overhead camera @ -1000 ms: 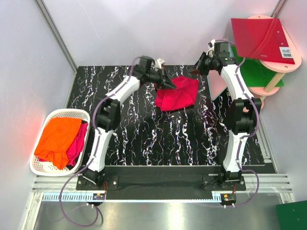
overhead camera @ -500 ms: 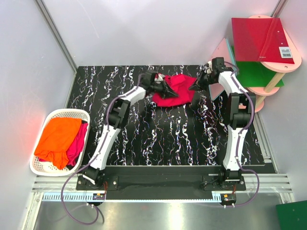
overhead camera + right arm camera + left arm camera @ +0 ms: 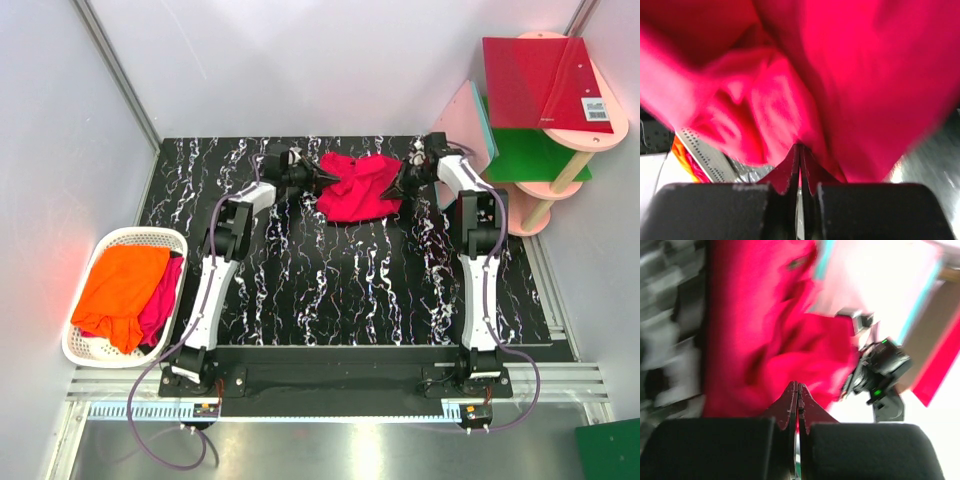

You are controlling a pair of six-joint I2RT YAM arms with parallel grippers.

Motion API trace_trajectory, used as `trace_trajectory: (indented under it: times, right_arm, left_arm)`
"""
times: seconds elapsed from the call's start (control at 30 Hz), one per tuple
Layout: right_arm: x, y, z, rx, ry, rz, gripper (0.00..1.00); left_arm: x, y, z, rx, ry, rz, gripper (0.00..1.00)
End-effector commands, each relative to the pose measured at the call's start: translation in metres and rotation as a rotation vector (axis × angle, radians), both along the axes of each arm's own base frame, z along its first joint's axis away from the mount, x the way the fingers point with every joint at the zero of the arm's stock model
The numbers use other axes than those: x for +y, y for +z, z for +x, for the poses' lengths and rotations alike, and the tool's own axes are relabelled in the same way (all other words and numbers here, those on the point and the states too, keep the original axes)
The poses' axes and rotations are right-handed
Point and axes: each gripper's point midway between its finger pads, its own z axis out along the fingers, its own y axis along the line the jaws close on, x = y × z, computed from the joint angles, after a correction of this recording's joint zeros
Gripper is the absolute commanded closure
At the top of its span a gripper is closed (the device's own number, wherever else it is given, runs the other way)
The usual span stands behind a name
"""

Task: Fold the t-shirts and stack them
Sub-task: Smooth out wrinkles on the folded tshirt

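A crimson t-shirt [image 3: 358, 188] lies crumpled at the back middle of the black marbled table, stretched between both grippers. My left gripper [image 3: 322, 176] is shut on its left edge; the shirt fills the middle of the left wrist view [image 3: 770, 345]. My right gripper [image 3: 402, 183] is shut on its right edge; the cloth fills the right wrist view [image 3: 840, 75]. An orange t-shirt [image 3: 120, 285] and another crimson one [image 3: 160, 300] lie in the white basket [image 3: 85, 355] at the left.
At the back right a pink stand [image 3: 560, 170] holds a rigid red board [image 3: 540, 75] and a green board [image 3: 535, 155]. A stiff pink board with a teal edge [image 3: 468, 115] leans beside the right gripper. The table's bare surface [image 3: 340, 290] lies in front.
Both grippers have come down toward the table's back, with the crimson shirt between them. The basket's shirts have not moved.
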Motion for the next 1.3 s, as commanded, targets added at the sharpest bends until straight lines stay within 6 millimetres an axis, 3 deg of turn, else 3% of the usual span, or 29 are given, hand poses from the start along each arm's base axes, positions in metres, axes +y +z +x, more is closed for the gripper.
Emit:
trace_trajectory:
  times: [0.0,0.03,0.07,0.1,0.13,0.23,0.33,0.43,0.63,0.73,0.87,0.97,1.13,1.17,1.27]
  right_arm:
    - [0.049,0.021,0.008,-0.089,0.125,0.020,0.95]
    - [0.054,0.032,0.016,-0.132,0.130,0.005,0.96]
    - [0.059,0.033,0.015,-0.126,0.136,0.004,0.97]
    - [0.068,0.028,0.014,-0.116,0.149,0.007,0.98]
    - [0.072,0.041,0.021,-0.150,0.149,0.006,0.98]
    - [0.074,0.040,0.022,-0.156,0.150,-0.042,0.99]
    - [0.070,0.026,0.023,-0.148,0.144,-0.116,1.00]
    - [0.061,0.002,0.008,-0.077,0.160,-0.193,1.00]
    - [0.051,-0.019,-0.028,0.003,0.225,-0.332,1.00]
    - [0.052,-0.024,-0.042,0.010,0.271,-0.403,1.00]
    - [0.061,-0.016,-0.060,-0.011,0.335,-0.487,1.00]
    - [0.066,-0.019,-0.088,0.030,0.409,-0.558,1.00]
    - [0.067,-0.034,-0.172,0.230,0.589,-0.632,1.00]
    - [0.062,-0.034,-0.190,0.269,0.612,-0.653,1.00]
    - [0.050,-0.025,-0.217,0.318,0.625,-0.704,1.00]
  left_arm:
    - [0.023,0.095,-0.009,-0.245,-0.001,-0.009,1.00]
    - [0.029,0.105,-0.011,-0.265,0.003,-0.002,1.00]
    - [0.041,0.102,-0.012,-0.258,0.011,0.027,1.00]
    - [0.047,0.124,-0.016,-0.293,0.014,0.027,1.00]
    - [0.053,0.130,-0.017,-0.304,0.021,0.034,1.00]
    - [0.071,0.144,-0.023,-0.353,0.022,0.082,1.00]
    - [0.082,0.150,-0.029,-0.341,0.029,0.114,1.00]
    - [0.090,0.155,-0.033,-0.344,0.038,0.118,1.00]
    - [0.103,0.163,-0.035,-0.346,0.052,0.116,1.00]
    - [0.107,0.173,-0.035,-0.367,0.056,0.118,1.00]
    - [0.107,0.184,-0.037,-0.391,0.038,0.128,1.00]
    - [0.109,0.183,-0.042,-0.388,0.030,0.139,1.00]
    - [0.115,0.164,-0.054,-0.330,0.022,0.170,1.00]
    - [0.116,0.161,-0.055,-0.324,0.024,0.176,1.00]
    - [0.119,0.148,-0.064,-0.302,0.015,0.204,0.99]
